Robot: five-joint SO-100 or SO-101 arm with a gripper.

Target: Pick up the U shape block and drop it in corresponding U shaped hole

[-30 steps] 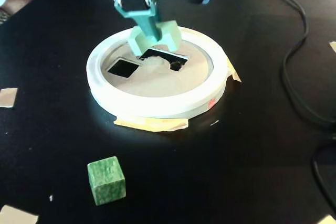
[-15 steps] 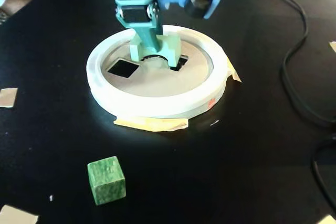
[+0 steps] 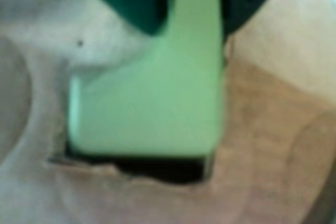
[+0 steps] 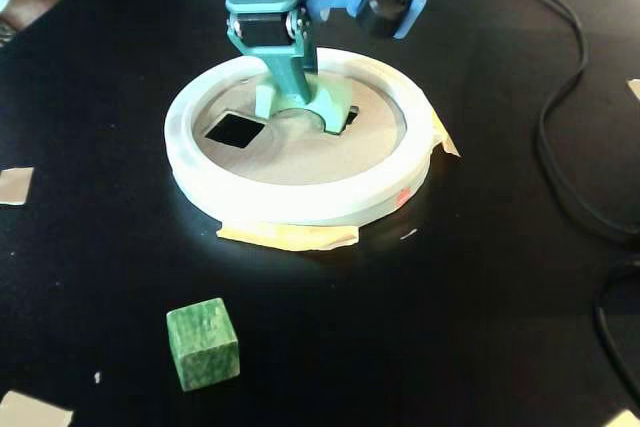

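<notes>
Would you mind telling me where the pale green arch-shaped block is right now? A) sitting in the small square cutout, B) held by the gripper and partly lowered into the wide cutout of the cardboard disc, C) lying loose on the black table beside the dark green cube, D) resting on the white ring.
B: the gripper holds the arch-shaped block low in the wide cutout.

Black matte worktop (image 4: 480, 327) fills fixed view. Black cables (image 4: 560, 97) snake along right edge. Tan tape scraps (image 4: 14, 185) at left edge, bottom-left corner. Bright light w/ glare patches mid-worktop.
</notes>
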